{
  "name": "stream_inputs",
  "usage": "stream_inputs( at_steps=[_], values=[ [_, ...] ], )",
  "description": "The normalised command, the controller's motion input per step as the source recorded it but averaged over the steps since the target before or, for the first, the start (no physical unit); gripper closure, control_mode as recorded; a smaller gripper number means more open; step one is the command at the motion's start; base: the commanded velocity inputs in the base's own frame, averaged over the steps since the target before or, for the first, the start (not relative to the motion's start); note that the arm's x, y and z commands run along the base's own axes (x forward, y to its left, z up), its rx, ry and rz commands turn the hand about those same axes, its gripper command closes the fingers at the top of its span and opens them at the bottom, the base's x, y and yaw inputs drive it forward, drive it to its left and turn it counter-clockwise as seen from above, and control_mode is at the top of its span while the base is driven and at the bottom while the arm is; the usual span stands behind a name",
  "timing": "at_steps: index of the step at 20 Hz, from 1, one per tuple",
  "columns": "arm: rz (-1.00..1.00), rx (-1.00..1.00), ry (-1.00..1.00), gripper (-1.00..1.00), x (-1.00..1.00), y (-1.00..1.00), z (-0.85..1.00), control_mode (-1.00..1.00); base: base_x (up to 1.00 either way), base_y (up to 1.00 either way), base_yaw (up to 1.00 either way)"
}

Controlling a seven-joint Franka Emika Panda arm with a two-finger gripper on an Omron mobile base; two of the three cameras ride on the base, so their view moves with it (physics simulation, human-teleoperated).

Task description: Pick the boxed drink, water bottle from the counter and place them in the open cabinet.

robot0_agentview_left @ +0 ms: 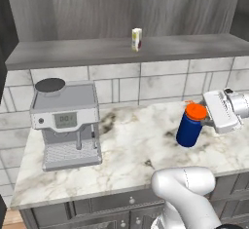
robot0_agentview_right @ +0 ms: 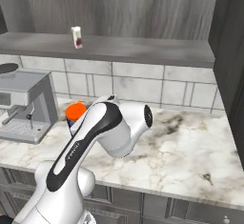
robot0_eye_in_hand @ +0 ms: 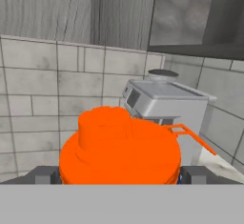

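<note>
gripper, left base view: the gripper comes in from the right at counter height, lying sideways, its front end right at the orange cap of the water bottle
water bottle, left base view: upright on the counter, right of centre, long axis vertical; it lies straight ahead of the hand, to the hand's left in this view
boxed drink, left base view: the boxed drink stands upright on the shelf board of the open cabinet, above and left of the bottle, well apart from the hand
other item, left base view: a coffee machine sits on the left end of the counter, well clear of the bottle
gripper, right base view: the arm's forearm covers the hand, so the jaw state cannot be read here
water bottle, right base view: only the orange cap and a sliver of blue show, just behind the forearm, between it and the coffee machine
boxed drink, right base view: upright on the cabinet shelf, upper left
gripper, hand view: fingertips spread wide, one on each side of the cap, pinching nothing
water bottle, hand view: cap centred between the tips and very close; contact cannot be told
judgement: carton looks placed; the bottle remains, and closing needs little more than a squeeze across its upright axis, though the grip sits high near the cap
</note>
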Motion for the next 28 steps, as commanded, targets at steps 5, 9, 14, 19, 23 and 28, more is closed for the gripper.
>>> stream_inputs(
  at_steps=[5,9,14,19,23,28],
  values=[
    [-0.07,0.00,0.01,1.00,-0.18,-0.01,0.47,-1.00,0.00,0.00,0.00],
    [-0.24,0.00,0.14,1.00,-0.22,0.00,0.62,-1.00,0.00,0.00,0.00],
    [-0.41,0.00,0.07,1.00,-0.12,0.00,0.62,-1.00,0.00,0.00,0.00],
    [-0.43,0.00,0.06,1.00,-0.03,-0.01,0.54,-1.00,0.00,0.00,0.00],
    [-0.33,0.00,0.00,1.00,0.00,0.00,0.50,-1.00,0.00,0.00,0.00],
    [-0.26,0.00,0.03,1.00,0.00,-0.03,0.60,-1.00,0.00,0.00,0.00]
  ],
)
